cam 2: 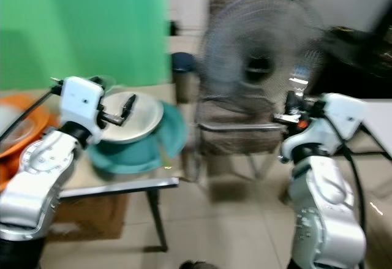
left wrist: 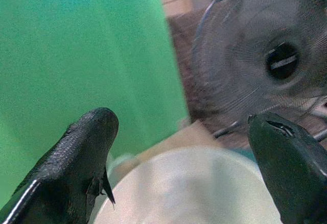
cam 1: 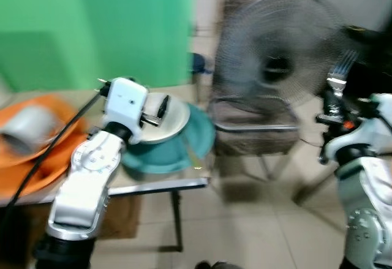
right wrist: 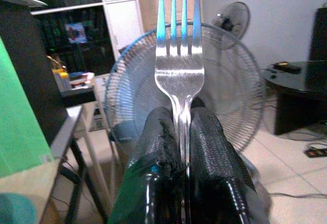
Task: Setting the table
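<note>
Right wrist view: fork (right wrist: pixel 179 66) pinched by the neck between the two black fingers (right wrist: pixel 156 152) of the right gripper (right wrist: pixel 180 132), tines up and clear of the pads. Held that way, probably, to keep the eating end untouched and the handle free to be laid flat on the table. Behind the tines, a fan (right wrist: pixel 184 86) and a dark side table (right wrist: pixel 294 89).

Head views, blurred (camera likely in motion): right gripper (cam 1: pixel 332 100) raised off to the robot's right, fork (cam 1: pixel 340 68) upright above it, well apart from the table (cam 1: pixel 159 186). The chair (cam 1: pixel 254 122) and fan (cam 1: pixel 288 48) stand in the background.

Left gripper (cam 1: pixel 158 111) out over the pale plate (cam 1: pixel 177 119), fingers spread apart with nothing between them. Left wrist view: both fingertips (left wrist: pixel 89 137) wide either side of the plate (left wrist: pixel 189 188), well above it, not touching it. Plate stacked on a teal plate (cam 1: pixel 199 137), both near the table's right edge, the teal rim slightly over it. Likely stacked for carrying and not yet laid out as a setting. Orange dish (cam 1: pixel 43 140) with a grey cup (cam 1: pixel 27 125) on its side further left.

Judged stage: early, fork not yet placed; natural spot beside the plate.
</note>
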Controlling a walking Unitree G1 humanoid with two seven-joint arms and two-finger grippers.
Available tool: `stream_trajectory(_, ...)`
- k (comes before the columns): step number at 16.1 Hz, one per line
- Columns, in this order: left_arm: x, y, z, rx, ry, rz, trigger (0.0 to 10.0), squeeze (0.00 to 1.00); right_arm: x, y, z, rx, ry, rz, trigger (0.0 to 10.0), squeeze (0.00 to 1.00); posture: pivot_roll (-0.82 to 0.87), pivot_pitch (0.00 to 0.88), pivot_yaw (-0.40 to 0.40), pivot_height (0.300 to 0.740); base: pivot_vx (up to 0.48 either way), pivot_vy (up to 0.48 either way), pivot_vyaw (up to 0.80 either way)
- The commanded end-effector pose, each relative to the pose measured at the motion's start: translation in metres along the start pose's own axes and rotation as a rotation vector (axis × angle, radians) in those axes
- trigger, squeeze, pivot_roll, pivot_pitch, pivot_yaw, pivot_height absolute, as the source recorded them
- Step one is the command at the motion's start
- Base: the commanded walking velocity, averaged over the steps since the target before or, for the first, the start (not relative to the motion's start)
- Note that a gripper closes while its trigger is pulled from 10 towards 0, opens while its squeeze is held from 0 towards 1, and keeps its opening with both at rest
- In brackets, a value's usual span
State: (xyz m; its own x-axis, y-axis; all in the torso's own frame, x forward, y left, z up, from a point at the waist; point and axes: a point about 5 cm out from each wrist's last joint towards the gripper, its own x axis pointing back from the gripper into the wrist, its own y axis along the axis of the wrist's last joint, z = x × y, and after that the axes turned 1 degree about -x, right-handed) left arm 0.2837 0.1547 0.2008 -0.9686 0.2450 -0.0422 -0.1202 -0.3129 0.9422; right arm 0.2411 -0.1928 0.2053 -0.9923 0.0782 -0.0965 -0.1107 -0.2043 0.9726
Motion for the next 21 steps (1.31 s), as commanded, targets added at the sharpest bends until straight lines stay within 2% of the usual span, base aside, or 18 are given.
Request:
stream_trajectory(1,-0.001,-0.001,-0.004,0.015,-0.018,0.01,10.0,0.0,0.001,-0.003,-0.001,0.028,-0.013,0.021,10.0,0.0,0.02,0.0,-0.027,0.74,0.0,0.0,-0.77)
stream_trajectory(5,0.0,-0.009,-0.007,0.025,-0.009,0.042,10.0,0.0,-0.001,-0.014,0.003,0.017,-0.022,0.07,10.0,0.0,0.02,0.0,-0.037,0.74,0.0,0.0,-0.77)
stream_trajectory(7,-0.002,-0.011,-0.01,0.025,0.019,0.017,10.0,0.0,-0.001,-0.024,0.001,0.093,-0.049,0.112,10.0,0.0,0.02,0.0,-0.033,0.74,0.0,0.0,-0.76)
stream_trajectory(10,-0.008,-0.009,-0.005,0.018,0.04,0.005,10.0,0.0,0.0,-0.026,-0.001,0.07,-0.055,0.115,10.0,0.0,0.0,0.0,-0.015,0.74,0.0,0.0,-0.77)
stream_trajectory(11,-0.009,-0.009,-0.003,0.032,0.052,0.003,10.0,0.0,0.0,-0.025,-0.003,0.078,-0.097,0.088,10.0,0.0,0.0,0.0,-0.013,0.74,0.0,0.0,-0.77)
stream_trajectory(12,-0.009,-0.01,-0.002,0.05,0.051,0.004,10.0,0.0,-0.001,-0.028,-0.002,0.132,-0.113,0.095,10.0,0.0,-0.01,0.0,-0.013,0.74,0.0,0.0,-0.76)
stream_trajectory(14,-0.009,-0.011,-0.003,0.053,0.046,0.006,10.0,0.0,0.0,-0.032,0.001,0.126,-0.096,0.108,10.0,0.0,-0.01,0.0,-0.013,0.74,0.0,0.0,-0.76)
stream_trajectory(16,-0.008,-0.013,-0.004,0.066,0.041,0.016,10.0,0.0,0.0,-0.034,0.007,0.068,-0.019,0.138,10.0,0.0,-0.01,0.0,-0.023,0.74,0.0,0.0,-0.76)
stream_trajectory(19,-0.008,-0.014,-0.004,0.07,0.043,0.018,10.0,0.0,-0.002,-0.038,0.01,0.081,-0.008,0.151,10.0,0.0,0.0,0.0,-0.035,0.74,0.247,0.0,-0.57)
stream_trajectory(21,-0.007,-0.015,-0.003,0.07,0.044,0.02,10.0,0.0,-0.002,-0.039,0.012,0.062,0.003,0.156,10.0,0.0,0.0,0.0,-0.035,0.74,0.261,0.0,0.0)
